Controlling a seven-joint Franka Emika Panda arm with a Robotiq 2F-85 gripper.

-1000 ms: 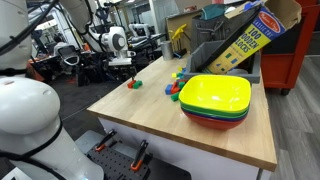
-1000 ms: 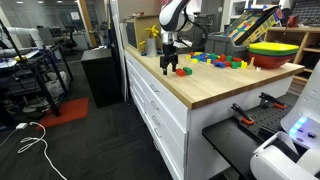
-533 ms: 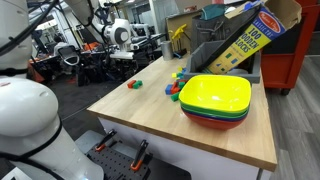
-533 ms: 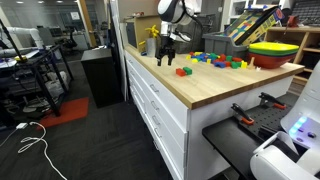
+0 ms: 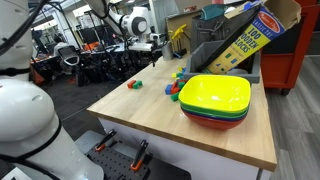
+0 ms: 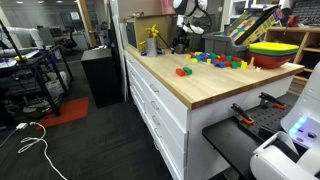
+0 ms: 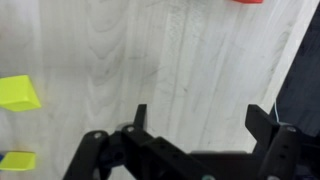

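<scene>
Wooden tabletop [image 7: 200, 60] beneath spread hand [image 7: 200, 118], yellow block [image 7: 20, 93] well aside, edge [image 7: 296, 60] near

The arm [image 5: 133, 22] is white, with rounded joint shells and dark bands at the joints. Its gripper [image 7: 204, 110] is matte black: two angular fingers [image 7: 140, 118] on a broad, boxy base.
</scene>
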